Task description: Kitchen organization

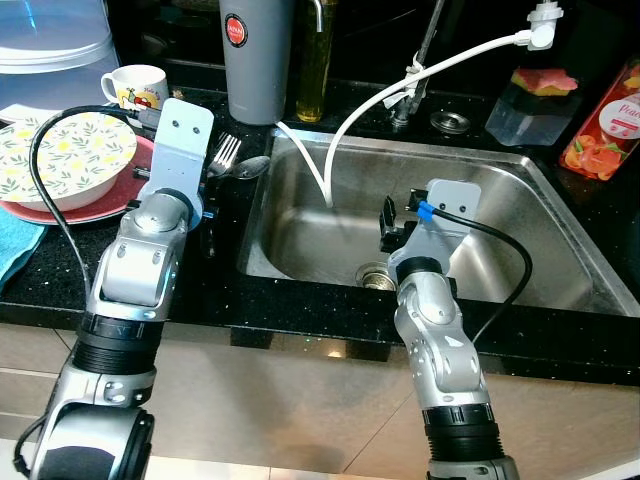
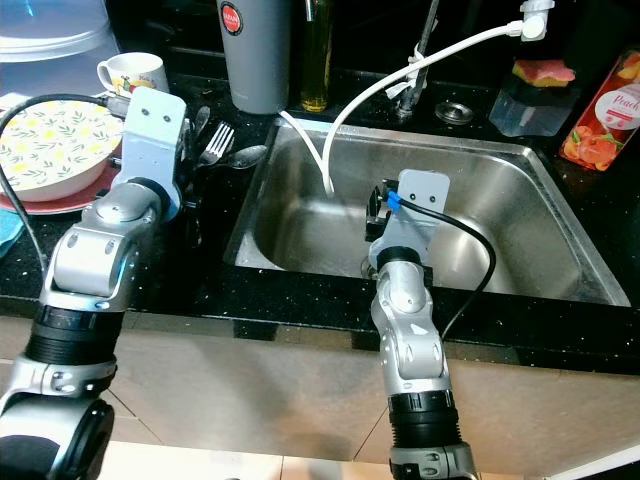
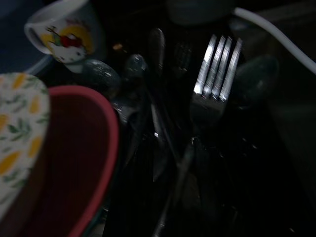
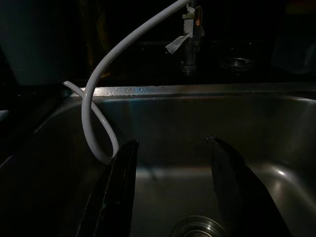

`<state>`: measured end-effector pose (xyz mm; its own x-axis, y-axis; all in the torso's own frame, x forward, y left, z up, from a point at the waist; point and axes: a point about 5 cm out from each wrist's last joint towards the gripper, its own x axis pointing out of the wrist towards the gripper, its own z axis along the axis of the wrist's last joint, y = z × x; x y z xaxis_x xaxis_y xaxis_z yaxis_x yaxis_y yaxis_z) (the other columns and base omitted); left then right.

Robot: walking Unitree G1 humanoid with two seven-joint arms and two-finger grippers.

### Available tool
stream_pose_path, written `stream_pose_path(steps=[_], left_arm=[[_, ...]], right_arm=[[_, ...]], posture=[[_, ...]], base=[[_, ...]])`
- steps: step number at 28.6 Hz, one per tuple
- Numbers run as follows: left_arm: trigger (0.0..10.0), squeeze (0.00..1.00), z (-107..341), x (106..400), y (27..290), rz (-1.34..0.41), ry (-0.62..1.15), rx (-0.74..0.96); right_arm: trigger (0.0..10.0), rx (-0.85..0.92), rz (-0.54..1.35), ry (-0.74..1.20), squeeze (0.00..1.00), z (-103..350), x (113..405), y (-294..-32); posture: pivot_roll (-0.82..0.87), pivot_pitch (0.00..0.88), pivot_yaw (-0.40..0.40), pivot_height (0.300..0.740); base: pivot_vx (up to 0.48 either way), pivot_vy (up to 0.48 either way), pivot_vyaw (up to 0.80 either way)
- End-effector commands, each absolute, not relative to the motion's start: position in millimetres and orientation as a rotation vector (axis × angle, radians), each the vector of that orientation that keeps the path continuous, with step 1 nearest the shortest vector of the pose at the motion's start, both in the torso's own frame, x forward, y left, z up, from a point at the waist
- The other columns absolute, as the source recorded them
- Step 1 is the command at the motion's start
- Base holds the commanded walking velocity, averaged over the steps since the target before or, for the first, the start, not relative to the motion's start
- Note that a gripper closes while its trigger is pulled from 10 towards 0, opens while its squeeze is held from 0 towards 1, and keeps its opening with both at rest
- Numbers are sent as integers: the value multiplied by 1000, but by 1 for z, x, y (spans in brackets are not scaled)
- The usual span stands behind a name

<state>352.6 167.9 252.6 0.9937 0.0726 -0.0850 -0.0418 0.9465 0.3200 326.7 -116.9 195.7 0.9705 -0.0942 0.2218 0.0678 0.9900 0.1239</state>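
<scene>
Right gripper (image 4: 170,190) I hold open and empty over the sink (image 1: 500,200) drain, left gripper (image 1: 205,205) above the fork (image 3: 213,81) at the counter's sink-side edge, grip unclear.

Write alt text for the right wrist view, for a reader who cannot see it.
The right gripper, its two black fingers apart and holding nothing, hangs over a dim steel sink near the drain. A white hose loops into the basin.
</scene>
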Motion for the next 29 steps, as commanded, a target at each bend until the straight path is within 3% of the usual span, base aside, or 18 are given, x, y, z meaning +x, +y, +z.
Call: stream_pose_path(steps=[1, 6, 7, 12, 13, 16, 17, 20, 21, 22, 23, 25, 26, 27, 28, 29], left_arm=[[10000, 0, 245, 351, 168, 46, 133, 338], [10000, 0, 236, 352, 179, 108, 163, 343], [9137, 0, 235, 352, 181, 116, 166, 346], [9412, 0, 227, 352, 183, 126, 188, 356], [9059, 0, 225, 351, 184, 131, 197, 351], [9373, 0, 223, 351, 185, 138, 204, 346], [10000, 0, 225, 351, 185, 141, 194, 344], [10000, 0, 226, 351, 185, 142, 188, 350], [9059, 0, 226, 352, 185, 144, 185, 344], [7333, 0, 226, 352, 185, 146, 183, 309], [4549, 0, 226, 352, 185, 146, 184, 281], [4549, 0, 226, 352, 185, 146, 186, 263], [2235, 0, 227, 352, 184, 146, 183, 239], [2235, 0, 227, 352, 184, 146, 183, 239], [0, 0, 230, 352, 184, 145, 171, 205], [0, 0, 230, 352, 184, 145, 171, 205]], right_arm=[[10000, 117, -85, -221, 0, 194, 325, -118], [10000, 117, -83, -219, 0, 194, 325, -118], [10000, 117, -82, -219, 0, 194, 325, -118], [10000, 117, -83, -219, 0, 194, 325, -118], [10000, 117, -83, -219, 0, 194, 325, -117], [10000, 117, -82, -219, 0, 194, 325, -117], [10000, 117, -83, -218, 0, 194, 325, -118], [10000, 116, -83, -217, 0, 194, 325, -118], [10000, 116, -83, -217, 0, 194, 325, -118], [10000, 116, -83, -217, 0, 194, 325, -118], [10000, 116, -82, -218, 0, 194, 325, -118], [10000, 117, -82, -218, 0, 194, 325, -118], [10000, 117, -82, -218, 0, 194, 325, -117], [10000, 117, -82, -218, 0, 194, 325, -117], [10000, 117, -82, -217, 0, 194, 325, -117], [10000, 117, -82, -217, 0, 194, 325, -117]], posture=[[245, 58, -77, 740], [245, 58, -78, 740], [245, 58, -78, 740], [243, 58, -78, 740], [242, 59, -78, 740], [242, 59, -78, 740], [242, 60, -79, 740], [244, 60, -80, 740], [244, 60, -80, 740], [242, 60, -79, 740], [242, 60, -79, 740], [242, 60, -79, 740], [242, 60, -79, 740], [242, 60, -79, 740], [243, 60, -79, 740], [243, 60, -79, 740]], base=[[0, 0, 0], [0, 0, 0], [0, 0, 0], [0, 0, 0], [0, 0, 0], [0, 0, 0], [0, 0, 0], [0, 0, 0], [0, 0, 0], [0, 0, 0], [0, 0, 0], [0, 0, 0], [0, 0, 0], [0, 0, 0], [0, 0, 0], [0, 0, 0]])
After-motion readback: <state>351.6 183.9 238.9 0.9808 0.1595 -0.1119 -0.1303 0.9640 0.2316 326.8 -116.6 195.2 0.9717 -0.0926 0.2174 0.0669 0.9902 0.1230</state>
